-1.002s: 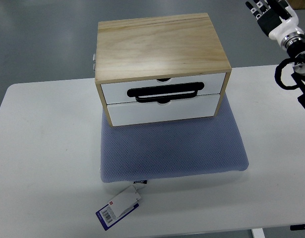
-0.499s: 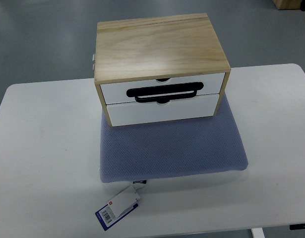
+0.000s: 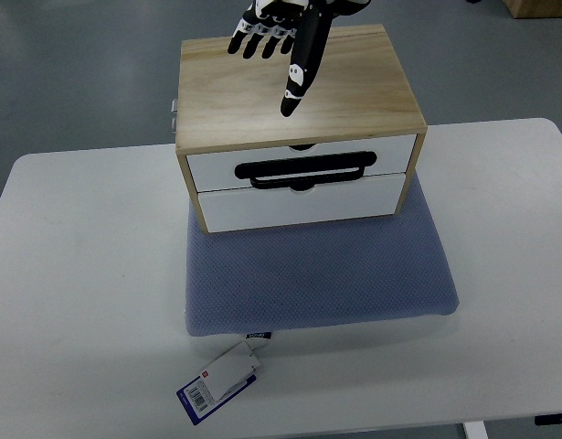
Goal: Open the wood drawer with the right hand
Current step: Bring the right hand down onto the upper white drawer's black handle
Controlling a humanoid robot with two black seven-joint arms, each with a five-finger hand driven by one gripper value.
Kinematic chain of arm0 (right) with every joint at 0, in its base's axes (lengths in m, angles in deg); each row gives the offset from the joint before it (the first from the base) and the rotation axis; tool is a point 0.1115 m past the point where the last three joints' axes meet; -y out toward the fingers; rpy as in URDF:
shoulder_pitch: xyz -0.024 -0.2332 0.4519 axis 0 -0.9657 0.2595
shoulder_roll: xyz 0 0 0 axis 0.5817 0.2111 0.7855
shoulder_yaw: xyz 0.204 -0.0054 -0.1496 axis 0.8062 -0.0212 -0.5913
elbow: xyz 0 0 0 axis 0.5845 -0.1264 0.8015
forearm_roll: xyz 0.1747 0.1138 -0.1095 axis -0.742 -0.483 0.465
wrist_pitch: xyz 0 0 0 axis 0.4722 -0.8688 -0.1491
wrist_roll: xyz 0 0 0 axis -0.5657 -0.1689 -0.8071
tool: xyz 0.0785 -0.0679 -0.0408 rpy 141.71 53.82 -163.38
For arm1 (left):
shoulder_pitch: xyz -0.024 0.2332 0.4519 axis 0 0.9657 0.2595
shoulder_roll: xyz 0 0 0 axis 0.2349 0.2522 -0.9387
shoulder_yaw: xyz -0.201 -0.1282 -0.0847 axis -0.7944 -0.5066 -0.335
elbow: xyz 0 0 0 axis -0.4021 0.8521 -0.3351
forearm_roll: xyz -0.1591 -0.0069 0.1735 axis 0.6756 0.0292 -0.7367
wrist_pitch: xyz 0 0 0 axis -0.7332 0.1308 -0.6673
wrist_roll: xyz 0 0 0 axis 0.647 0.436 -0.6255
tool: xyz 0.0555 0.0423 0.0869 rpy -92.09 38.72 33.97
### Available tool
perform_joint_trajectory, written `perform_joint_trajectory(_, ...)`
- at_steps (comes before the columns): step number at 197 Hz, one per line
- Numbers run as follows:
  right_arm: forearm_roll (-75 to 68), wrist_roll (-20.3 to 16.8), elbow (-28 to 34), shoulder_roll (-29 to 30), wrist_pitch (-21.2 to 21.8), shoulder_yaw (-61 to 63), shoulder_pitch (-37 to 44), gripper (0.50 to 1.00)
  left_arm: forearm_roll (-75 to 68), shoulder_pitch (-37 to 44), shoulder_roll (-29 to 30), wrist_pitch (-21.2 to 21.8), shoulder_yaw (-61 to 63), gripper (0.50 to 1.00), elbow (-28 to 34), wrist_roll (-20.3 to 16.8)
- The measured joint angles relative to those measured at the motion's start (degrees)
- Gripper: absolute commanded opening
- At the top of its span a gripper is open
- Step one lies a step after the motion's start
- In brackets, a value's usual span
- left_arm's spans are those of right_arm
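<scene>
Top view, single camera. Wood drawer box sits on the rear part of a blue mat, which lies on the white tabletop. Box holds two white-fronted drawers: upper drawer and lower drawer, both flush with the box frame, so both read as closed. Contents of either drawer: hidden, cannot tell. A black handle runs across the box front along the seam between the two drawers; which drawer it belongs to is not clear from this angle.

One robot hand hangs above the box top, toward its rear edge, fingers spread and relaxed, grasping nothing. Its arm enters from the top edge of the picture, and it is the right one. Whether it touches the box top is unclear; it is well apart from the handle.

Progress judgement: nothing done yet. No contact with the handle, no drawer displaced. Left to do: bring the hand to the box front, hook the handle, pull outward.

A barcoded tag lies in front of the box, beyond the mat's near edge.
</scene>
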Motion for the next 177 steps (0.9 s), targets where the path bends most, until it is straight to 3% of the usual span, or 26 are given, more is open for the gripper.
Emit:
perform_joint_trajectory(31, -0.42, -2.2, 4.15, 3.54, -0.12, -4.32, 2.07, 0.942, 0.01, -0.01, 0.0, 0.0, -0.01, 1.0, 0.0, -0.02)
perform_joint_trajectory(80, -1.07, -2.77, 4.9, 7.03, -0.49, -5.86, 1.06, 0.94, 0.01, -0.01, 0.0, 0.05, -0.1, 1.0, 0.42, -0.02)
perform_joint_trajectory(177, -5.62, -8.62, 4.9, 7.79, -6.49, -7.69, -3.41, 0.942, -0.01, -0.01, 0.0, 0.1, -0.1, 1.0, 0.51, -0.02)
